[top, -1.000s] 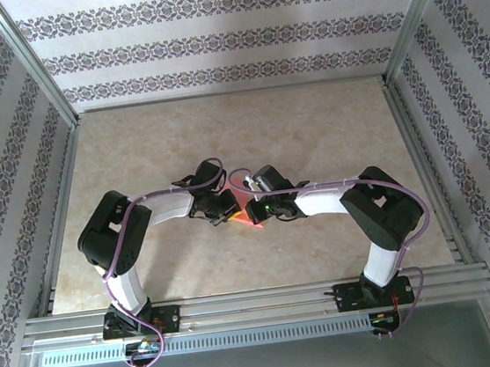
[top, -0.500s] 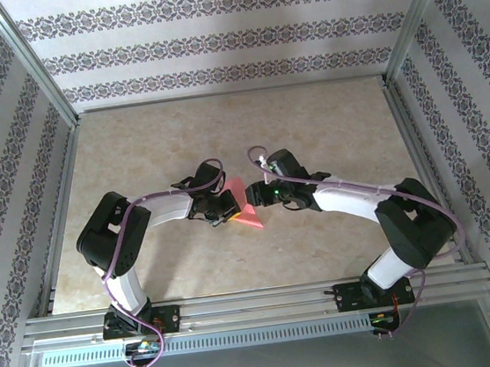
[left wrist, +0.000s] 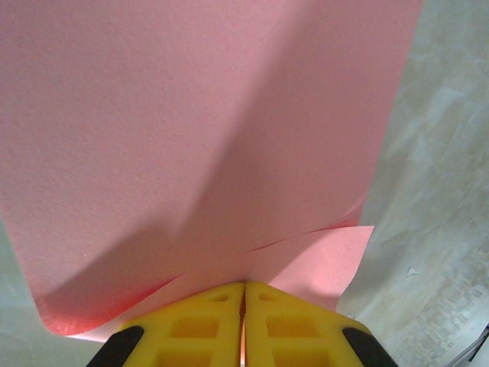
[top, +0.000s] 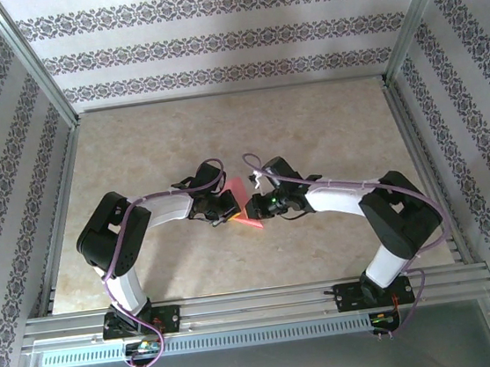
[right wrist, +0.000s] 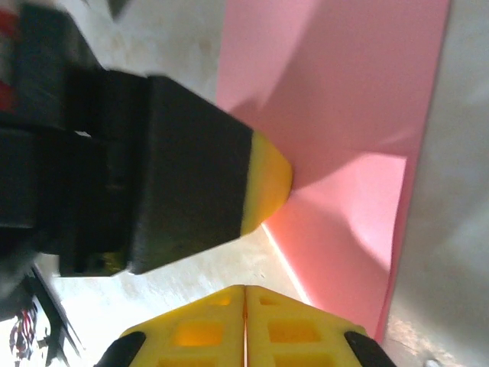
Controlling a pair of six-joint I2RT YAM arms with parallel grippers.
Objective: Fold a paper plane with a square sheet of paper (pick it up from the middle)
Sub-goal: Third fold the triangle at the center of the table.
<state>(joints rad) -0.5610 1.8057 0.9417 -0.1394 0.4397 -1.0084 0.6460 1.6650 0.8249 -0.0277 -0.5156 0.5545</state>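
Gripping the folded square sheet of paper [left wrist: 229,115] by its edge in the left pincer [left wrist: 244,284], at mid bench [top: 326,121]. Shut too at the right pincer [right wrist: 244,289], just beside the sheet; hold there unclear.

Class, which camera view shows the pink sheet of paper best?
Left wrist: the pink sheet of paper spreads close up, its layers and fold edges clear. Top external shows it small between the arms; right wrist shows one side.

The square sheet of paper [left wrist: 191,138] is matt, finely grained; the table [top: 309,123] looks smooth and marbled.
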